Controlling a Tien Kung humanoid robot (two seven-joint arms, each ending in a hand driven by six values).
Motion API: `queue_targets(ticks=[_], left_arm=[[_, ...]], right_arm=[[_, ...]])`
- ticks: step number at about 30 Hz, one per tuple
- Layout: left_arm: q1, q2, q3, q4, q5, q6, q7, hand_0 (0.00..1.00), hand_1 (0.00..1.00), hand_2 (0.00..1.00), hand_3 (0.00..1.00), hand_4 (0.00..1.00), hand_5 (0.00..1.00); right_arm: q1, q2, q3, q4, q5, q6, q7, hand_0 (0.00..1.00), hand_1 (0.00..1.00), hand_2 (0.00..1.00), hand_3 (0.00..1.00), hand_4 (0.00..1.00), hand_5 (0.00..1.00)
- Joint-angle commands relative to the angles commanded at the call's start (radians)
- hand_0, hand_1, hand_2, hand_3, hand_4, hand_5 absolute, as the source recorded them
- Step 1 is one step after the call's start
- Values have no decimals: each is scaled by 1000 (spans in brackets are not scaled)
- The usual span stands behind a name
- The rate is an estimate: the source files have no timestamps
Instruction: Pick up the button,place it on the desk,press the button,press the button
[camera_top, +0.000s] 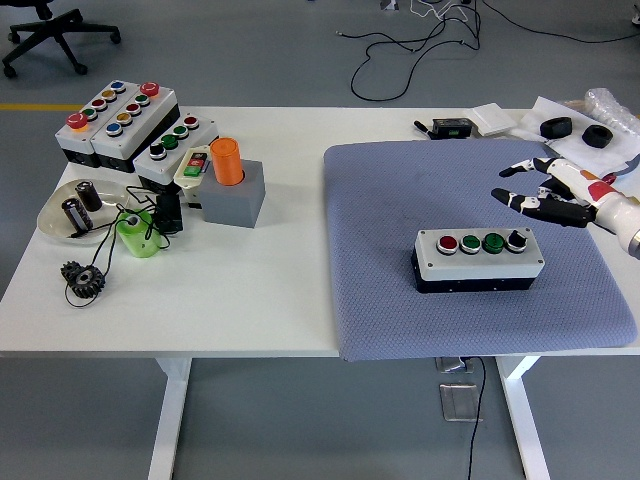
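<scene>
A grey button box (478, 260) with a black base lies on the blue-grey mat (400, 200) at the right. It carries a red button, two green buttons and a black knob in a row. My right hand (530, 190) hovers above and behind the box's right end, apart from it, fingers spread and empty. My left arm is out of view.
At the back left stand several more button boxes (120, 120), a grey block with an orange cylinder (228, 160), a dish of parts (75, 212), a green piece (138, 233) and a black gear (84, 277). Small black items and papers (580, 135) lie at the back right.
</scene>
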Motion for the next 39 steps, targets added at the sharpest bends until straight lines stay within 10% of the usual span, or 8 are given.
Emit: queue_targets(ticks=[5, 6, 11, 12, 23, 39], left_arm=[[5, -2, 8, 0, -5, 0, 0, 603, 517, 473, 469, 280, 977], [5, -2, 10, 0, -4, 0, 1, 602, 517, 473, 470, 280, 976], [7, -4, 18, 0, -8, 0, 1, 602, 517, 473, 470, 280, 976], [8, -4, 19, 0, -9, 0, 1, 604, 519, 477, 470, 279, 976], [9, -6, 11, 0, -5, 2, -1, 604, 520, 478, 470, 278, 976], [-1, -8, 2, 0, -1, 4, -2, 602, 523, 485, 469, 278, 980]], right_arm=[[-37, 8, 54, -26, 211, -42, 20, 222, 2, 134, 936, 849, 851], [-48, 11, 65, -29, 257, -51, 30, 610, 534, 624, 983, 841, 823], [-76, 19, 99, -38, 465, -73, 55, 610, 534, 624, 983, 841, 823], [-80, 20, 104, -39, 510, -79, 61, 823, 789, 895, 965, 825, 779], [-136, 38, 195, -42, 938, -155, 120, 838, 811, 901, 931, 816, 762], [-222, 85, 322, -65, 765, -124, 107, 843, 804, 892, 871, 802, 754]])
